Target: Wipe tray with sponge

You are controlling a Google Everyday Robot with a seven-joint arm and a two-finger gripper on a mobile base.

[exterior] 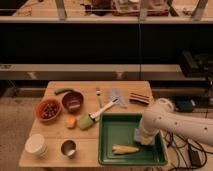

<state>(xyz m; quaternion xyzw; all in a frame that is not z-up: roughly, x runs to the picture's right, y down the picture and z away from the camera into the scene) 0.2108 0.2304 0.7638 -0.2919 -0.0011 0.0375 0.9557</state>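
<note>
One gripper (pixel 143 138) hangs low inside the green tray (pixel 110 139) at the lower right of the frame, on the wooden bench (pixel 86 140). A pale block, probably the sponge (pixel 128 134), shows there too; we cannot tell how the gripper's jaws stand or whether they hold it.
</note>
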